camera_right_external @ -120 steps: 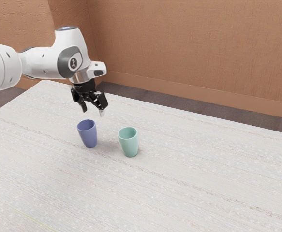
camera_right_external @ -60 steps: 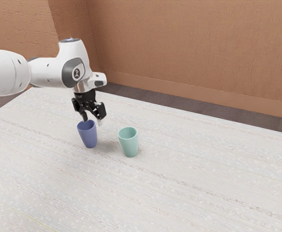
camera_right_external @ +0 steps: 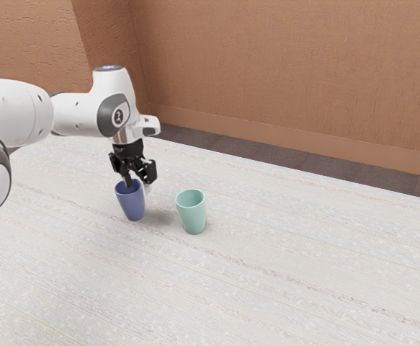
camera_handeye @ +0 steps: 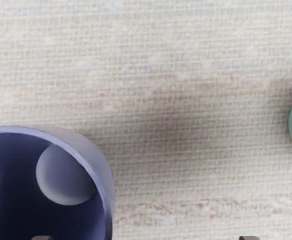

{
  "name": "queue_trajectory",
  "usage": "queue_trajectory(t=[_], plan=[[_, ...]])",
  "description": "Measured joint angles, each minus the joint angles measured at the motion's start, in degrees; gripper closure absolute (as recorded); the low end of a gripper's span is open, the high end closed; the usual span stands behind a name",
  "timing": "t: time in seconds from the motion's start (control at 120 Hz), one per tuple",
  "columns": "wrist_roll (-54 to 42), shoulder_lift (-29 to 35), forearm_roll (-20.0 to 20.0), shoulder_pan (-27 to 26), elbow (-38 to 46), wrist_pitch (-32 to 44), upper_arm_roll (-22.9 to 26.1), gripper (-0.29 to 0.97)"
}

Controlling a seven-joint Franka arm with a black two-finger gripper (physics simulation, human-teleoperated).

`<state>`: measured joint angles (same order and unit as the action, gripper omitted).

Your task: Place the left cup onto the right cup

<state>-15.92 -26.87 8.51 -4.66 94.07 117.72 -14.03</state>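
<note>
Grasp step now: the gripper (camera_right_external: pixel 138 180) hovers at the blue cup (camera_right_external: pixel 130 203), fingers apart astride its rim, cup standing beside the green cup (camera_right_external: pixel 191 211), so next it must pinch and lift.

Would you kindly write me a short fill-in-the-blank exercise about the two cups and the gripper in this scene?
1. The purple cup stands to the exterior view's ____ of the green cup.
2. Both cups stand ____ on the table, mouths up.
3. The gripper is at the purple cup's rim with its fingers ____.
Missing words: left; upright; open.
</note>
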Motion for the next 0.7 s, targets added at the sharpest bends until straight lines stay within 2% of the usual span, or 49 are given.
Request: queue_trajectory(t=[0.7], plan=[[-0.42, -3.22, 0.08, 0.00, -0.59, 2.56, -0.73, 0.22]])
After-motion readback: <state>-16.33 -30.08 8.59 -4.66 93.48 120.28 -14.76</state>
